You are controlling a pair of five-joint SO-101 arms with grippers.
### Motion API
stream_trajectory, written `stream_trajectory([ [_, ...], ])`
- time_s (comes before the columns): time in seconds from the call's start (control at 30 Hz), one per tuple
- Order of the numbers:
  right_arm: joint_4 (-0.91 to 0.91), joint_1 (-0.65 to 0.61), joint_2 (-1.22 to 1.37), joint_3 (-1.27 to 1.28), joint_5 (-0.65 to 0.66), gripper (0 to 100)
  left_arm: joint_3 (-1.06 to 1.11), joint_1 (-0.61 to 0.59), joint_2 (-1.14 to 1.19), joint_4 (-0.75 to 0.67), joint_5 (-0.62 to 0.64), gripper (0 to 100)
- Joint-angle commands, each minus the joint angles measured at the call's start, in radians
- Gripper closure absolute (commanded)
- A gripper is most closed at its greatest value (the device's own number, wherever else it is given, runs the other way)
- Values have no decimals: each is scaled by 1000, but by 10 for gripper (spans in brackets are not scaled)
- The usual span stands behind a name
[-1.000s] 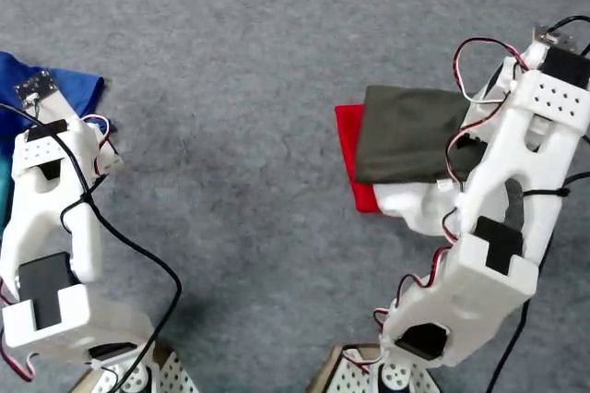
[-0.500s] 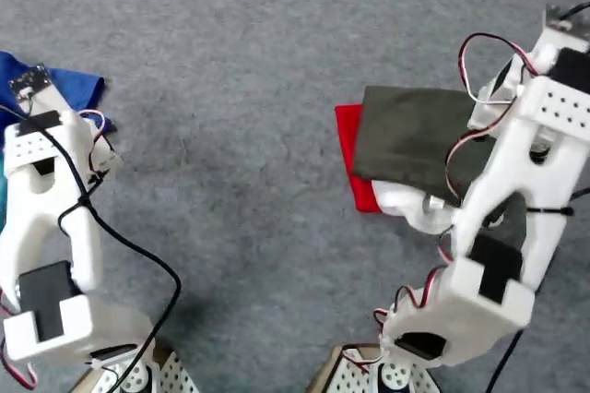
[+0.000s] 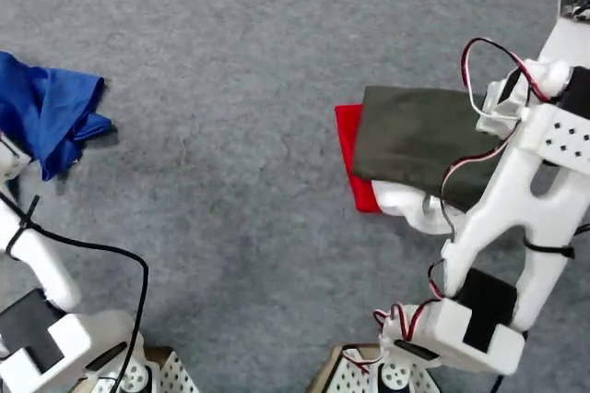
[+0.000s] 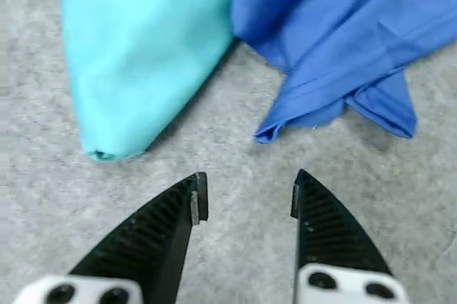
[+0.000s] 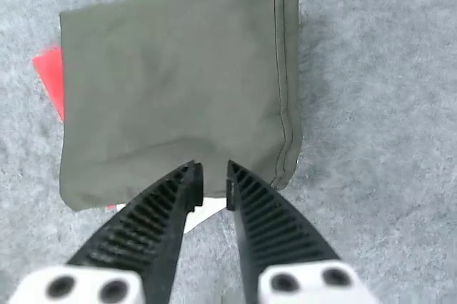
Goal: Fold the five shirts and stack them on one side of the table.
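Observation:
A folded olive shirt (image 3: 415, 139) tops the stack at the right, over a red shirt (image 3: 347, 148) and a white one (image 3: 406, 201). My right gripper (image 5: 212, 175) hovers above the olive shirt (image 5: 171, 83), its fingers a narrow gap apart with nothing between them. The right arm (image 3: 544, 162) stands along the stack's right side. A crumpled blue shirt (image 3: 46, 107) lies at the far left. My left gripper (image 4: 248, 191) is open and empty over bare table, just short of the blue shirt (image 4: 335, 40) and a cyan shirt (image 4: 136, 54) beside it.
The grey felt table (image 3: 230, 181) lies bare between the blue shirt and the stack. The left arm's base (image 3: 55, 347) sits at the near left corner, and the right arm's base (image 3: 452, 333) at the near right.
The left arm has pulled back toward the near left, uncovering the blue shirt. The right arm has risen, its gripper still over the stack.

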Motion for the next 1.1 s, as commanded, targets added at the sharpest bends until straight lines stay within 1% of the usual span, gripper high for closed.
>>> stream_trajectory([
  [0.0,21,-62,-84,61,9,925,-81,-9,-41,97,-29,797],
  [0.07,20,-94,-110,90,9,925,-89,-5,-31,129,-29,797],
  [0.2,18,-160,-150,120,2,925,-92,-12,-30,127,-29,797],
  [0.3,18,-189,-156,124,-68,925,-92,-26,-25,127,-31,797],
  [0.4,18,-214,-156,124,-101,925,-89,-38,-30,127,-31,796],
  [0.53,18,-249,-160,124,-103,925,-84,-49,-30,127,-31,794],
  [0.7,21,-278,-162,124,-104,925,-84,-101,-31,127,-31,793],
  [0.87,23,-337,-191,125,-103,925,-91,-137,-31,135,-127,792],
  [1.07,21,-450,-282,133,-98,925,-89,-229,-33,137,-216,791],
])
